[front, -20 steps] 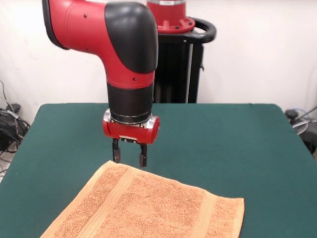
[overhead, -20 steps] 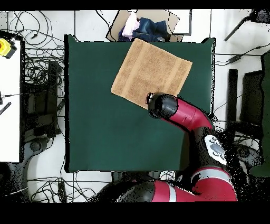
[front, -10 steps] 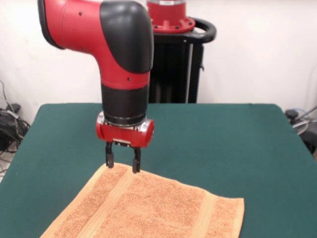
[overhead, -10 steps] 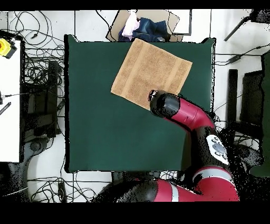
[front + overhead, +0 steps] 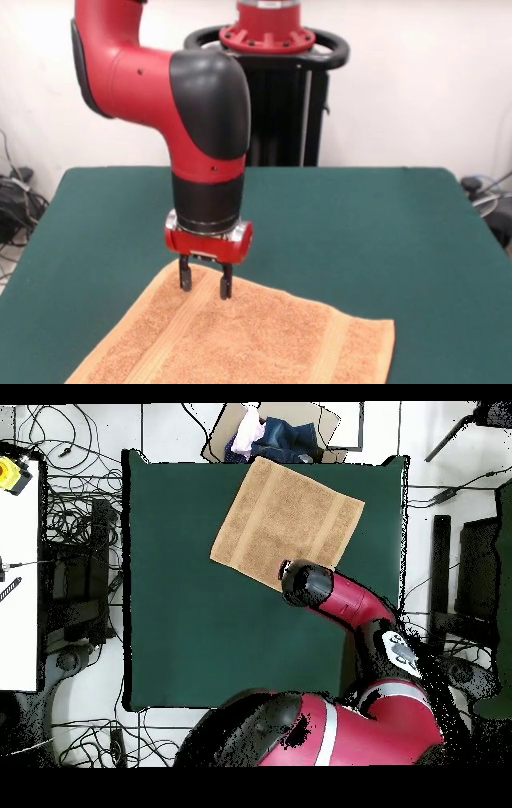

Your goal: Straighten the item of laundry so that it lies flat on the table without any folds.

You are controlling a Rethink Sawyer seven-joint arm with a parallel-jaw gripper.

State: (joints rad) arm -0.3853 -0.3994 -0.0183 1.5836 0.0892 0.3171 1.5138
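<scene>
An orange-tan towel [image 5: 240,336] lies spread out on the dark green table [image 5: 360,232], with flat woven bands running near two of its edges. From overhead the towel [image 5: 285,519] sits tilted near the table's top edge, and the table [image 5: 190,624] stretches well beyond it. My gripper [image 5: 206,286] stands open, pointing straight down, with its fingertips at the towel's far corner, a little above the cloth. In the overhead view the arm's black wrist covers the gripper over the towel's lower right corner. No folds show on the visible cloth.
The black pedestal [image 5: 280,96] rises behind the table. Past the table's top edge in the overhead view lies a cardboard box with coloured clothes [image 5: 265,434]. Cables [image 5: 80,514] clutter the floor on the left, beside a white bench [image 5: 18,574].
The gripper has come lower in the front view, from just above the towel's corner edge down closer to the cloth. The towel has not moved.
</scene>
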